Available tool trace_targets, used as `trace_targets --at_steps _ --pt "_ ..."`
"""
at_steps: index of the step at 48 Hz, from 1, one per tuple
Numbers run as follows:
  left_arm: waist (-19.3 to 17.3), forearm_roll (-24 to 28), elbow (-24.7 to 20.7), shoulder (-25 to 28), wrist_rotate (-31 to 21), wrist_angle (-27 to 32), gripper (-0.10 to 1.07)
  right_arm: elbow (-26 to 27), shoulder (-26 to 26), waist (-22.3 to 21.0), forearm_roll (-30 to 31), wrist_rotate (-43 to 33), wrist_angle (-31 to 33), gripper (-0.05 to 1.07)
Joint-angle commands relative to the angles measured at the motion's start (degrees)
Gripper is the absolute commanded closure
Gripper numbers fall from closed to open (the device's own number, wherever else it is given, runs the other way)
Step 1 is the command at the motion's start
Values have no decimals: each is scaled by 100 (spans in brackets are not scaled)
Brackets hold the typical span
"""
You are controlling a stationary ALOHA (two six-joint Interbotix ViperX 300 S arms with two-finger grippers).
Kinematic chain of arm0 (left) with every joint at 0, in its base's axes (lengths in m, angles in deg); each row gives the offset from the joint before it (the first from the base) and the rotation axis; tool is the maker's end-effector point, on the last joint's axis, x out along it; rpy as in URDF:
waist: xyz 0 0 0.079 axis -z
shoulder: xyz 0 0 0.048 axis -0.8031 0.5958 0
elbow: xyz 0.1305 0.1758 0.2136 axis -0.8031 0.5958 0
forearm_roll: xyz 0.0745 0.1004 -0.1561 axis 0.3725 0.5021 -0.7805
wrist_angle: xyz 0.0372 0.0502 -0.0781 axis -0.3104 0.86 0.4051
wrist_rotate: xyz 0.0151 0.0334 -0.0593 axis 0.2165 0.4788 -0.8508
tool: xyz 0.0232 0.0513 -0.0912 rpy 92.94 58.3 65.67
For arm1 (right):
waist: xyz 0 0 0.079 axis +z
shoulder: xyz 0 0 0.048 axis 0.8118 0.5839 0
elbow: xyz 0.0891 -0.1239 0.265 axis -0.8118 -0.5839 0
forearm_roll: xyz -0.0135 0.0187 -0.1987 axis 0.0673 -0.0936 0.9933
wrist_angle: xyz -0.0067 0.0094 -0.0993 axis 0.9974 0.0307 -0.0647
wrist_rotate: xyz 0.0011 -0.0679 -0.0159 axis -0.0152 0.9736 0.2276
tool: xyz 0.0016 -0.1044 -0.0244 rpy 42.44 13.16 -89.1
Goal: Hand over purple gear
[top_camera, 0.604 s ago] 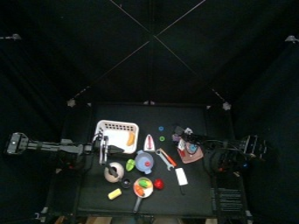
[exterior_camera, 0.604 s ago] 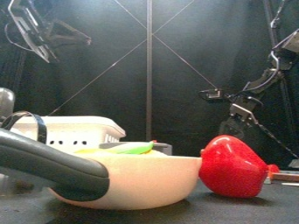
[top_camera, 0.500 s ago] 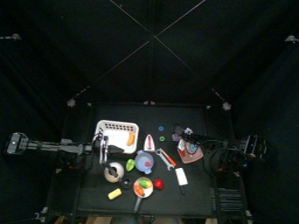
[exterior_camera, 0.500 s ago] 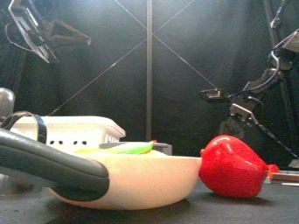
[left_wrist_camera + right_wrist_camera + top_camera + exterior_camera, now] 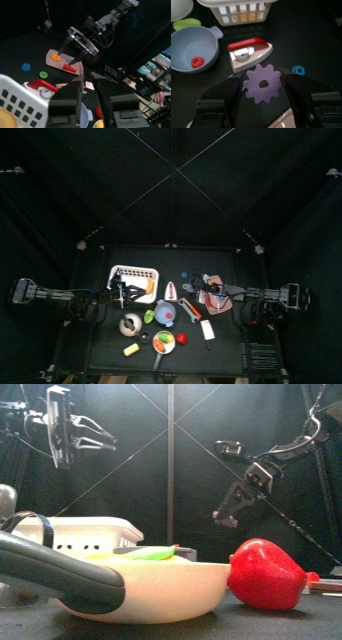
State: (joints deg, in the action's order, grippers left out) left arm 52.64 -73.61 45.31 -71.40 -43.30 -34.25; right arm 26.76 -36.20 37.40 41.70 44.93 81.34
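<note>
**Purple gear held above the counter**

My right gripper (image 5: 262,85) clamps the purple gear (image 5: 262,83) between its jaws, lifted above the counter (image 5: 314,35) over a toy iron (image 5: 250,53) and a small blue gear (image 5: 298,70). My left gripper (image 5: 88,90) hangs partly open and empty near the white basket (image 5: 19,100).

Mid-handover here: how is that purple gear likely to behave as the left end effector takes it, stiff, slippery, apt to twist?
The purple gear keeps its flat toothed shape between the right end effector's jaws, so it is probably stiff plastic and light. Its faces look smooth, so it may slip. Held at opposite edges, it could pivot when the open left end effector closes on it.
</note>
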Motion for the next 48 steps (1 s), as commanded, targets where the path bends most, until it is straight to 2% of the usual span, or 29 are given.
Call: trace_targets --at_steps 1,7,22,36,48 --pt "-18 -431 -308 413 9 -70 22 325 0 97 246 -18 -229 31" --pt "-18 -791 -598 844 9 -114 11 527 123 176 396 -18 -439 31" --pt "-18 -1573 -1292 1890 -237 -387 11 879 606 299 642 -9 -589 31" --pt "-70 -1547 -2057 3111 -668 -387 11 1195 923 334 782 0 -571 31" --pt "-114 -1441 -2408 3560 -817 -387 11 1292 967 404 984 -9 -571 31"
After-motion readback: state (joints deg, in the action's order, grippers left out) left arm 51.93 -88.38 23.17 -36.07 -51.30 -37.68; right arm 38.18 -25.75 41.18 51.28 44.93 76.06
